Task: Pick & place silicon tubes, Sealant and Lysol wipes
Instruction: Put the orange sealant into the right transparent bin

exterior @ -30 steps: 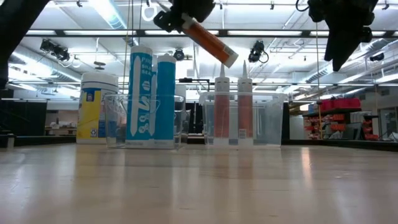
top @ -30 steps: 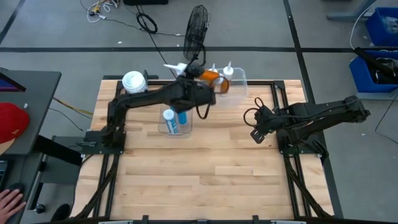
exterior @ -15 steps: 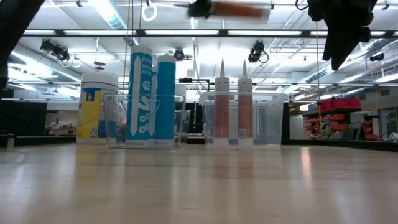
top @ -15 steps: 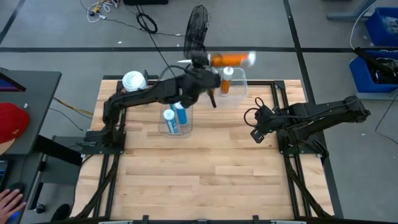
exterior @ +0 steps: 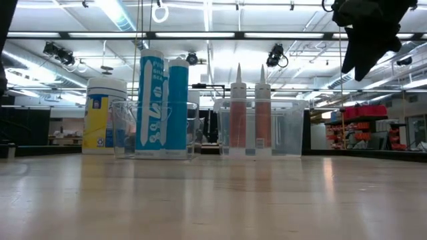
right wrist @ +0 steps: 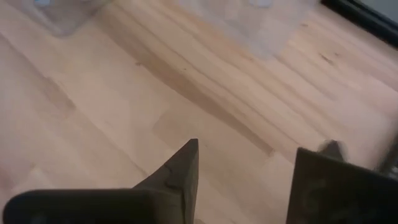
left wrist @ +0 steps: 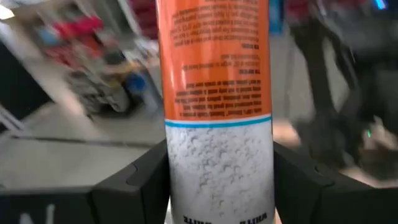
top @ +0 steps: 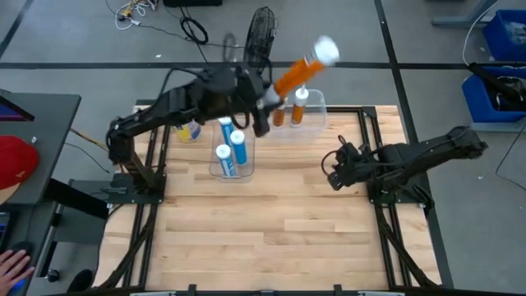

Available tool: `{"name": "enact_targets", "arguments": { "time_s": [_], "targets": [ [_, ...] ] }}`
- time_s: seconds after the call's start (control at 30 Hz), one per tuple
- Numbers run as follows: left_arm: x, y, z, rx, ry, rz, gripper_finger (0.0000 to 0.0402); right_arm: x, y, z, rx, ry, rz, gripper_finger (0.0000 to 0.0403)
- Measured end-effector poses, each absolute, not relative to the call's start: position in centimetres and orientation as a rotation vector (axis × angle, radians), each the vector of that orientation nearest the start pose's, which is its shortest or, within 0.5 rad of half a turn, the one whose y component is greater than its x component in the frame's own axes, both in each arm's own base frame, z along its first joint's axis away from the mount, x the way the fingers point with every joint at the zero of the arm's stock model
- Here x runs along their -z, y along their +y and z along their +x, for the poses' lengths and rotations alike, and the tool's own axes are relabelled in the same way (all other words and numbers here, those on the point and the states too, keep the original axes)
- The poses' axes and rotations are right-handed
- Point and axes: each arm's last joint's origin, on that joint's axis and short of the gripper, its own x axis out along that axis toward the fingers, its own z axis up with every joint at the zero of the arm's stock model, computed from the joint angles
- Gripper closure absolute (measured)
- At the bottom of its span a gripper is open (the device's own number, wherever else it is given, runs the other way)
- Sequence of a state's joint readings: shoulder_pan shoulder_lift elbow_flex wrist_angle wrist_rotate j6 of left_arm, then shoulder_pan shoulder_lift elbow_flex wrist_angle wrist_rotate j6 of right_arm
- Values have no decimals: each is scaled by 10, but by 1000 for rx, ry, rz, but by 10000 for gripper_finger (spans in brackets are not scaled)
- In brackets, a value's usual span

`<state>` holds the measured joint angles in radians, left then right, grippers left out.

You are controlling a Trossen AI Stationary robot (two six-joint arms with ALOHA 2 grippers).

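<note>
My left gripper (top: 265, 99) is raised high above the table's far side, shut on an orange sealant tube (top: 297, 72). The tube is out of the low view. Two more orange tubes (exterior: 250, 113) stand upright in a clear bin (exterior: 290, 127). Three blue silicone tubes (exterior: 160, 100) stand in another clear bin (top: 230, 168). The Lysol wipes canister (exterior: 105, 115) stands at the far left on the table, partly hidden under my left arm in the high view. My right gripper (right wrist: 249, 174) hovers open over bare wood at the right. My left gripper pinches the sealant tube between its two fingers (left wrist: 143, 186) on the speckled white band (left wrist: 217, 162) below the orange label. The tube is lifted clear. It juts out past the fingers toward the table's far right, with its round white end (top: 326, 49) farthest from the gripper.
A black fan (top: 261, 33) stands beyond the table's far edge. The near half of the wooden table (top: 271, 238) is bare. A person's hand (top: 12, 267) shows at the lower left, off the table.
My left gripper has risen and rolled, keeping its hold. The sealant tube first slanted with its white end down over the orange tubes' bin. It swung level, then went up out of the low view, and now points to the far right.
</note>
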<state>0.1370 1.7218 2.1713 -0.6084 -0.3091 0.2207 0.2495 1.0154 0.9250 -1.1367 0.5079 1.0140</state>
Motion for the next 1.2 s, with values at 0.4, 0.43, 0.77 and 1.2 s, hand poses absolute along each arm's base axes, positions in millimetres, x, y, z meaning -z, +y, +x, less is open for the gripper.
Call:
{"name": "enact_targets", "arguments": {
  "time_s": [0.4, 0.43, 0.77, 1.2],
  "targets": [
    [-447, 1, 346, -165, 779, 387, 180, -255, 47, 162, 631, 882, 411, 305],
    [-444, -5, 346, -151, 804, 406, 180, -255, 48, 162, 626, 883, 407, 305],
    [-416, -46, 352, -90, 982, 567, 180, -256, 50, 163, 612, 864, 420, 305],
    [-392, -50, 351, -84, 1154, 668, 180, -256, 49, 163, 629, 850, 404, 305]
  ]
}}
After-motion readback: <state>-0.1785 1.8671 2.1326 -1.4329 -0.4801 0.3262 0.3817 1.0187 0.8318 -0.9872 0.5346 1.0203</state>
